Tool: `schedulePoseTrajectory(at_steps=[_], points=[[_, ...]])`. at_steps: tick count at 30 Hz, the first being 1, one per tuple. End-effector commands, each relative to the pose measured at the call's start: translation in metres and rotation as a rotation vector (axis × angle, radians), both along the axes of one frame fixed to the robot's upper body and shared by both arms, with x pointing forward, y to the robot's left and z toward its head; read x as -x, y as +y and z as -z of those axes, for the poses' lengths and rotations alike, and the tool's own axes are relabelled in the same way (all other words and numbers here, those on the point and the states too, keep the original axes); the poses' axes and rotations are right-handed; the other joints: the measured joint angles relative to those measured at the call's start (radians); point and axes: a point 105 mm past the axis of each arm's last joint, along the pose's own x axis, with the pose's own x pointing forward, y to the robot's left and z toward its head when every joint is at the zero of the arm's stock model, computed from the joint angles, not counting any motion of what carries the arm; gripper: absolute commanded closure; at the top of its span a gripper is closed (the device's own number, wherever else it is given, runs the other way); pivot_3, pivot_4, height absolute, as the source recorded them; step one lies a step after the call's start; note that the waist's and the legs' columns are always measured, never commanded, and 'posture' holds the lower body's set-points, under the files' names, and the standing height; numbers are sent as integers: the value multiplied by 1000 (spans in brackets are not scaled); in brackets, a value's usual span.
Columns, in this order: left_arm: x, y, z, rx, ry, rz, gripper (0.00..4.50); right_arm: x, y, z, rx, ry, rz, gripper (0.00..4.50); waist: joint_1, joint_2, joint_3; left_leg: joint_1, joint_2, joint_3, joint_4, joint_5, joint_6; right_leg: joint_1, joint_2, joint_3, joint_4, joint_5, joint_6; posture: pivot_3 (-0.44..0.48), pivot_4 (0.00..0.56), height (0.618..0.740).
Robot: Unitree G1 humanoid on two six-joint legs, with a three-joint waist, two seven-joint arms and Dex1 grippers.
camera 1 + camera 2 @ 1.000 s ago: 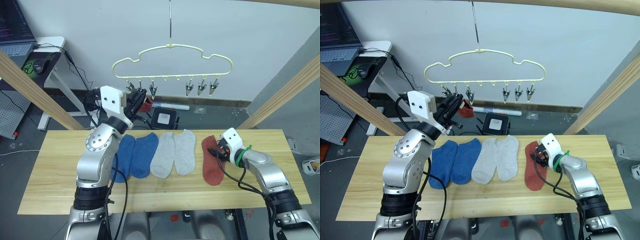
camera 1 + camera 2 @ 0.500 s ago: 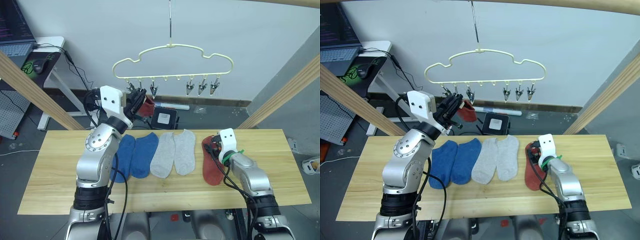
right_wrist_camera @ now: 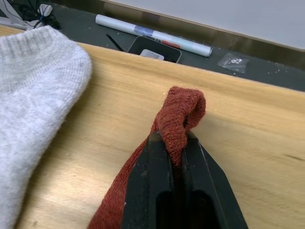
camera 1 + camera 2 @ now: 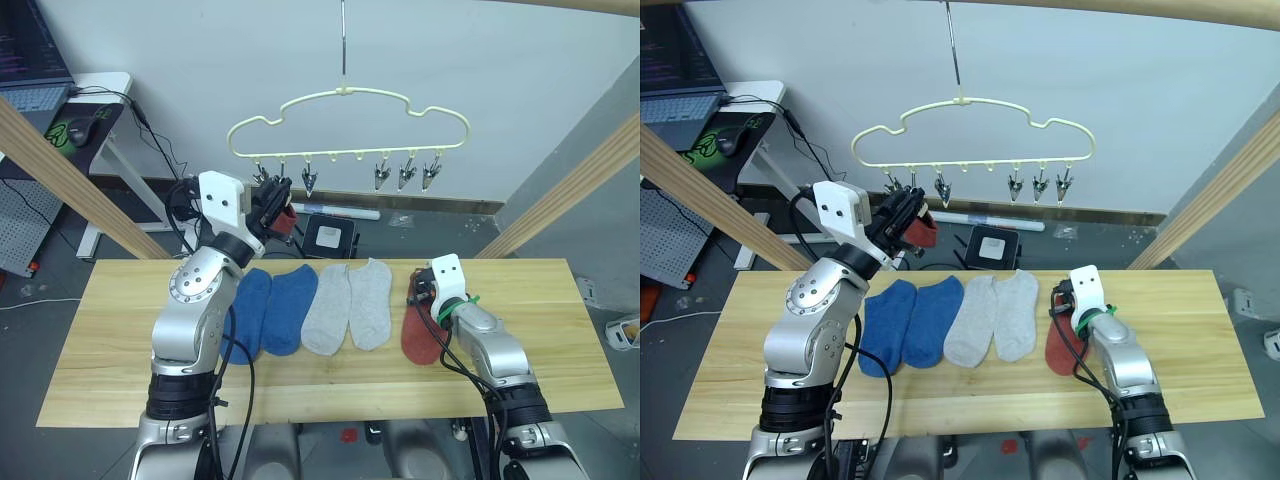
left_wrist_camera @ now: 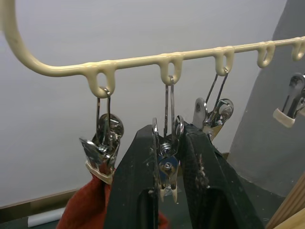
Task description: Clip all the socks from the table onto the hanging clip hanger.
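I have the second sock in hand. One rust-red knit ankle sock (image 5: 88,210) already hangs from the leftmost small metal clip (image 5: 101,150) of the pale yellow cloud-shaped wire hanger (image 4: 348,105). My left gripper (image 5: 167,143) is up at the hanger with its black fingers (image 5: 136,186) squeezed on the second metal clip (image 5: 167,167) from the left — holding it ready, as I judge it, for the next sock.

On the long pale wood plank table (image 4: 120,340) my right gripper (image 3: 172,143) is pinched tight on the cuff of the other rust-red ankle sock (image 4: 418,335); a small loop of fabric bulges out above the fingertips. The rest of that sock lies flat on the wood, right of the two light grey knit socks (image 4: 347,305), which lie side by side at mid-table. The two blue knit socks (image 4: 270,310) lie left of them, partly behind my left arm.

Next I need to lift the red sock off the table and carry it up and left to the clip I am holding. The cuff edge has to go in between that clip's jaws before I let the left fingers off — so the loop must stay proud of my right fingertips on the way.
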Motion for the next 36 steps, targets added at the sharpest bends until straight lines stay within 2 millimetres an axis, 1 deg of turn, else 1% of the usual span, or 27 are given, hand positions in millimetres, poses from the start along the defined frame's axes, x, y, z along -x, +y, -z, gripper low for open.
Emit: schedulePoseTrajectory(at_steps=[1,4,8,10,12,15,17,22,25,30,36], points=[[9,1,-14,11,-49,26,4139,3,12,-26,9,-96,-122,4500,0,0,0,0,0,0,0,0,0,0,0,0,0,0,0,-100,328,740],[12,6,-18,19,-41,51,4139,11,37,-52,23,-167,-313,4500,-3,2,1,0,0,0,-1,0,0,-1,0,0,0,0,1,-106,329,740],[19,9,-23,41,-7,116,4139,27,73,-87,36,-238,-573,4500,-9,2,1,1,0,0,-3,0,0,-1,1,0,0,-1,2,-109,329,740],[22,9,-25,55,15,153,4139,33,87,-98,45,-260,-663,4500,-8,2,1,1,1,0,-5,0,0,-1,1,0,0,-1,2,-109,329,740],[25,8,-30,83,38,201,4139,43,107,-111,59,-290,-783,4500,-6,2,1,2,1,-1,-6,0,0,-1,1,-1,-1,-1,2,-110,324,740],[28,7,-38,137,77,269,4139,54,131,-126,72,-327,-919,4500,-5,2,1,1,0,-1,-7,0,-1,-1,1,-2,-2,0,0,-113,321,740],[31,6,-41,172,111,311,4139,57,143,-133,104,-360,-985,4500,-4,2,1,1,0,0,-7,0,-1,-2,0,-2,-2,0,0,-115,319,740],[36,6,-44,218,192,398,4139,57,164,-144,115,-406,-1049,4500,-5,2,1,0,1,-1,-8,0,-1,-2,0,-2,-3,0,0,-120,308,740],[36,9,-47,241,219,408,4139,54,172,-150,123,-438,-1060,4500,-5,2,1,0,1,-1,-8,1,-1,-2,-1,-2,-3,0,0,-122,306,740],[37,10,-48,261,254,435,4139,47,180,-161,129,-490,-1053,4500,-5,2,1,0,1,-1,-8,1,-1,-2,-2,-1,-3,0,0,-124,304,740],[41,10,-46,250,272,452,4139,42,184,-169,147,-541,-1051,4500,-5,2,1,0,1,-1,-8,1,-2,-2,-2,-2,-2,0,0,-120,304,740]])
